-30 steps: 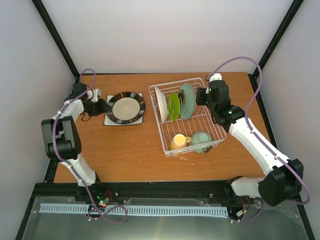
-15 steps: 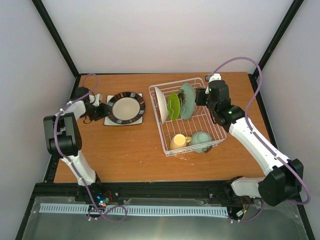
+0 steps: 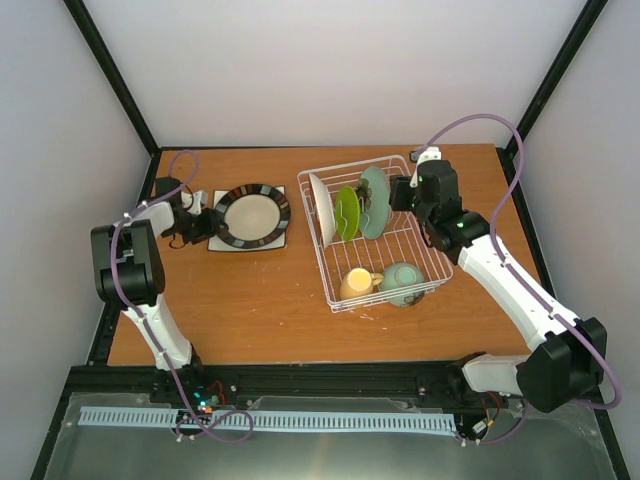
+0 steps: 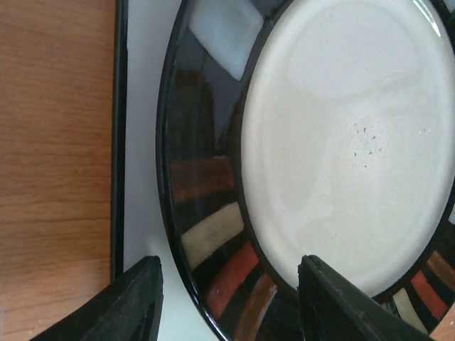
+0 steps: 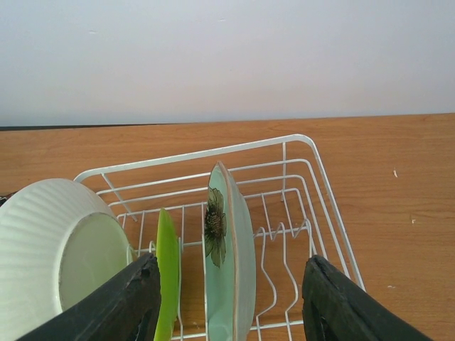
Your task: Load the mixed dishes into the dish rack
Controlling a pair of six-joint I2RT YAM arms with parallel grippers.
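Nearest in the dish rack (image 3: 380, 304), at its near end: yellow mug (image 3: 356, 283) and mint-green bowl (image 3: 402, 282), side by side, already loaded. Farther back, standing on edge among the prongs, left to right: white ribbed plate (image 3: 320, 207), lime green plate (image 3: 348, 212), pale teal plate (image 3: 375, 200). Outside the rack, to its left on the table (image 3: 250, 300): dark striped-rim plate (image 3: 251, 214) lying flat on the square white plate (image 3: 222, 243), judged the two left to load.

Left gripper (image 4: 229, 284): jaws apart, straddling the striped rim, nothing clamped. Right gripper (image 5: 229, 270): jaws apart too, just beside the teal plate's right edge, holding nothing.

For a clean pickup: lower far enough to get one finger under the raised rim, keep clear of the square plate beneath, close on the rim alone, lift slowly against likely slip on the glaze. Aim for the free prongs right of the teal plate.

From the left wrist only: dark specks on the cream centre. From the right wrist: flower print on the teal plate, bare prongs beside it. From above only: both arms and the whole layout.
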